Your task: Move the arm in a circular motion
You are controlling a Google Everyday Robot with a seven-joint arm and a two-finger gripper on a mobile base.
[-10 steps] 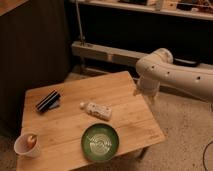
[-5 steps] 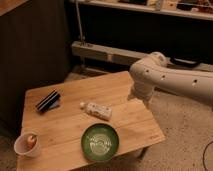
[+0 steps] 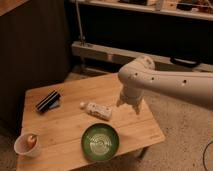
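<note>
Fingers below the arm's elbow, over table

Dim, warm indoor light falls from above. The arm is the brightest thing, its gripper hanging at 3 o'clock of centre. The table glows amber; the 12 o'clock background sinks into shadow. Everything looks soft and grainy.

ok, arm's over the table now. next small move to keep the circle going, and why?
Probably sweep the arm on along its arc at the same height. Its gripper hangs over the wooden table's right part, just right of the white bottle and beyond the green bowl; dropping lower risks clipping them.
</note>
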